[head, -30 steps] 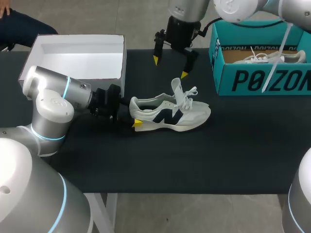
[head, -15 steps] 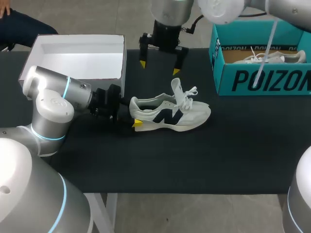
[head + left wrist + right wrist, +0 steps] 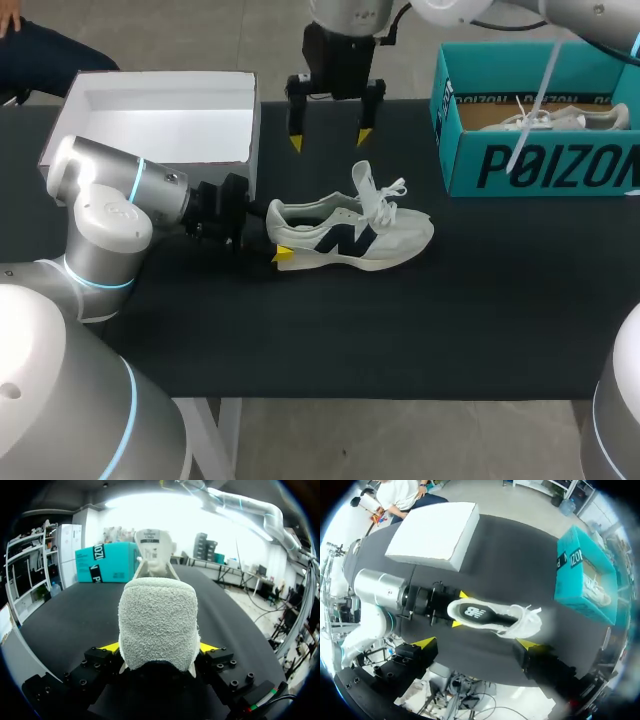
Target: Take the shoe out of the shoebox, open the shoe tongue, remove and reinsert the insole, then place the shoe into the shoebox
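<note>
Teal shoebox point(image 3: 540, 165) with dark lettering, white shoe point(image 3: 350, 235) clamped in left gripper point(image 3: 158, 650)

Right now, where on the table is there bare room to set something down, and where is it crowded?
Free: the wide table strip between the shoe and the near edge, and the patch in front of the teal shoebox. Crowded: beside the white box, where the left jaws grip the shoe's heel; the right jaws hang open behind the shoe.
</note>
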Motion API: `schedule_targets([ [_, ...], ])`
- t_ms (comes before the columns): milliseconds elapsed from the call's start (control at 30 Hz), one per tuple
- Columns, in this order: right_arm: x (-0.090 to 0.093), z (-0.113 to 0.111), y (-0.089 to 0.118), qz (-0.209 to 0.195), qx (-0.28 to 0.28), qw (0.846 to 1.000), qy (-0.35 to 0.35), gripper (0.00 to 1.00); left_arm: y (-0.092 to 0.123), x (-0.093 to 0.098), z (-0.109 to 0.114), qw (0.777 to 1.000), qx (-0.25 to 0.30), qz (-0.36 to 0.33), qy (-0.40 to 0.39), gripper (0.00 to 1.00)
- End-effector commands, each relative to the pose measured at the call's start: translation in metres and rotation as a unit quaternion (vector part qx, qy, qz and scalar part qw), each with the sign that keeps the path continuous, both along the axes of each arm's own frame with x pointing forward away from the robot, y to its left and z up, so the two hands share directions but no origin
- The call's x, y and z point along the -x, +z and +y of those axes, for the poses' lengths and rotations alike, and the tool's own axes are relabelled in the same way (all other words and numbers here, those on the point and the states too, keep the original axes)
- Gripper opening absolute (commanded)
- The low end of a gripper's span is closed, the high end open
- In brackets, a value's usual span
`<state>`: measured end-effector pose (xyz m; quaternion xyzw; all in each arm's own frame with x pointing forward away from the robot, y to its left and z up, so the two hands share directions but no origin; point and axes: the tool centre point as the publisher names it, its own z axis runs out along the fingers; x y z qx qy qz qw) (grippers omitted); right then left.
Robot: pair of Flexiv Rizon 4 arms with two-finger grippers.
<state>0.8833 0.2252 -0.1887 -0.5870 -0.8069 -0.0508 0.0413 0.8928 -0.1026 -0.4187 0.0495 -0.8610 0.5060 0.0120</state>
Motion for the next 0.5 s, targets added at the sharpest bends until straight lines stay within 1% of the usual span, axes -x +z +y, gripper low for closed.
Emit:
schedule_targets([
  [33,-0.008,0.003,0.0,0.027,0.011,0.995,0.092,1.0,-0.001,0.0,-0.001,1.0,-0.001,0.0,0.0,0.0],
  [167,-0.008,0.003,0.0,0.027,0.011,0.995,0.092,1.0,-0.001,0.0,-0.001,1.0,-0.001,0.0,0.0,0.0],
  [200,-0.009,0.006,0.0,0.004,0.006,0.991,0.131,1.0,-0.001,0.0,-0.001,1.0,-0.001,0.0,0.0,0.0],
  [233,-0.011,0.006,0.001,-0.03,-0.002,0.985,0.173,1.0,-0.001,0.0,-0.001,1.0,-0.001,0.0,0.0,0.0],
  [267,-0.012,0.006,0.002,-0.053,-0.005,0.977,0.207,1.0,-0.001,0.0,-0.001,1.0,-0.001,0.0,0.0,0.0],
  [300,-0.012,0.002,0.003,-0.082,-0.003,0.971,0.226,1.0,-0.001,0.0,-0.001,1.0,-0.001,0.0,0.0,0.0],
  [333,-0.015,0.001,0.006,-0.119,-0.009,0.955,0.27,1.0,-0.001,0.0,-0.001,1.0,-0.001,0.0,0.0,0.0],
  [367,-0.016,-0.001,0.008,-0.134,-0.002,0.95,0.283,1.0,-0.001,0.0,-0.001,1.0,-0.001,0.0,0.0,0.0],
  [400,-0.018,-0.005,0.009,-0.152,0.01,0.94,0.304,1.0,-0.001,0.0,-0.001,1.0,-0.001,0.0,0.0,0.0],
  [433,-0.019,-0.006,0.011,-0.177,0.0,0.921,0.347,1.0,-0.001,0.0,-0.001,1.0,-0.001,0.0,0.0,0.0],
  [467,-0.021,-0.009,0.011,-0.172,0.007,0.922,0.346,1.0,-0.001,0.0,-0.001,1.0,-0.001,0.0,0.0,0.0],
  [500,-0.023,-0.011,0.009,-0.182,0.0,0.909,0.375,1.0,-0.001,0.0,-0.001,1.0,-0.001,0.0,0.0,0.0],
])
